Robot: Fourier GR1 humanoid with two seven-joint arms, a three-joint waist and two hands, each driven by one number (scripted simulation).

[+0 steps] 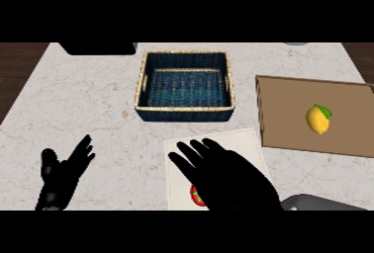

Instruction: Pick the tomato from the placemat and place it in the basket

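Note:
A red tomato (196, 195) lies on the white placemat (241, 141) near the counter's front edge, mostly hidden under my right hand (230, 175). That hand hovers over the mat with fingers spread and straight, open, its palm above the tomato; only a red sliver shows at its left side. A dark blue woven basket (185, 112) with a tan rim stands behind the mat, nothing inside it. My left hand (62, 173) rests open at the lower left, fingers up.
A brown cutting board (292, 99) at the right carries a yellow lemon (318, 119). A black object (99, 48) sits at the back left. A grey rounded object (321, 203) shows at the lower right edge.

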